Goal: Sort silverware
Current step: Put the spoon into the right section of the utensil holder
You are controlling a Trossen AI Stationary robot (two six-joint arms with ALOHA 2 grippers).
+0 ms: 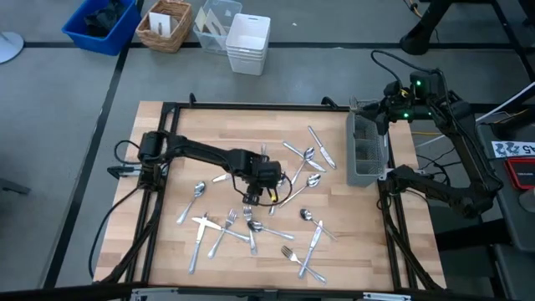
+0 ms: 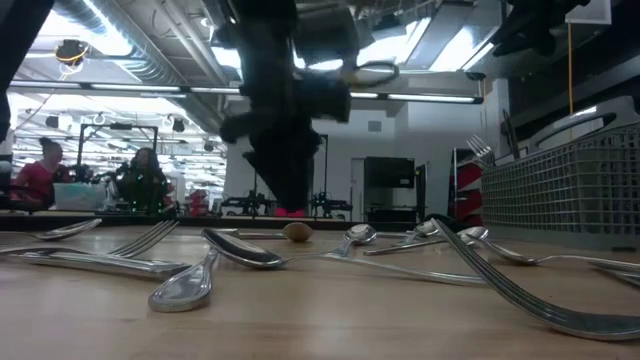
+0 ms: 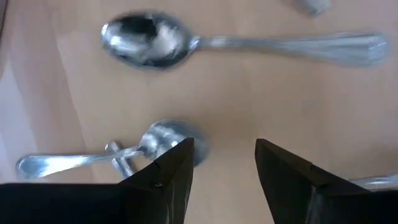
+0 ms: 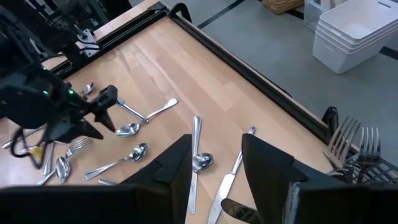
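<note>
Silverware (image 1: 251, 226) lies scattered from the desk's (image 1: 167, 251) near edge almost to its far edge. At the middle the left claw (image 1: 266, 186) hangs open over a spoon (image 3: 146, 40); best lower squarely across its handle. Right claw (image 4: 214, 163) waits open above the caddy (image 1: 366, 150) at the far right corner.

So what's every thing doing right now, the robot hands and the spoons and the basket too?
left gripper: open, empty, low over the table's middle, among spoons.
right gripper: open, empty, raised near the caddy.
silverware: mostly scattered flat on the table, unsorted.
spoon: lying flat, bowl up, not touched.
caddy: upright at the table's right edge, some forks standing in it.
white bins: stacked, off the table.
</note>
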